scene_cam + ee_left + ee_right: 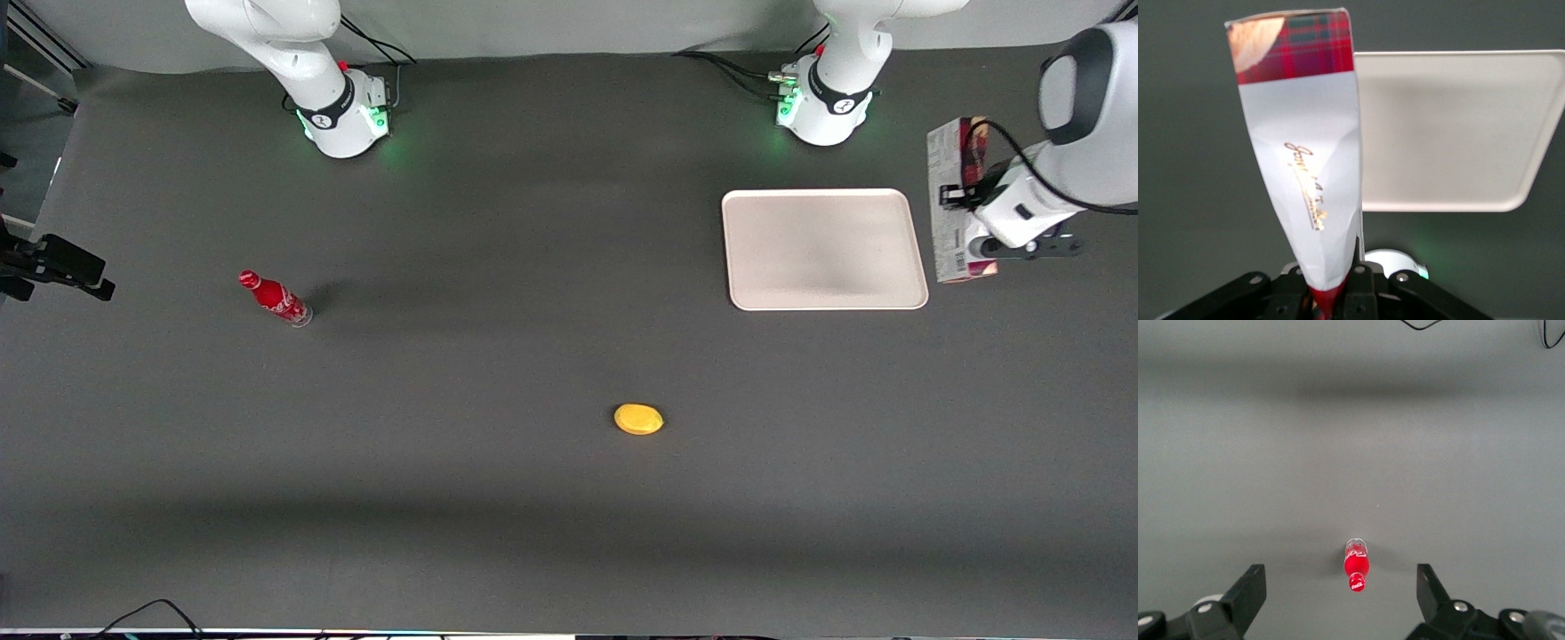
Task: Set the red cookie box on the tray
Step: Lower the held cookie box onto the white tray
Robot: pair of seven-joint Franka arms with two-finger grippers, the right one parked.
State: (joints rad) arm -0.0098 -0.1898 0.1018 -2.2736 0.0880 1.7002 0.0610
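Near the working arm's end of the tabletop, the claw grips the red cookie box, apparently lifted, just beside the tray, which lies flat and bare. A small red bottle stands toward the parked arm's end.

The left arm's gripper hangs above the dark grey tabletop just beside the flat beige rectangular tray, toward the working arm's end, fingers clamped on the long dark red cookie box. Nothing lies on the tray, and no object stands between box and tray rim. The small red bottle stands well apart toward the parked arm's end; the yellow oval lump lies nearer the front camera, away from the tray.
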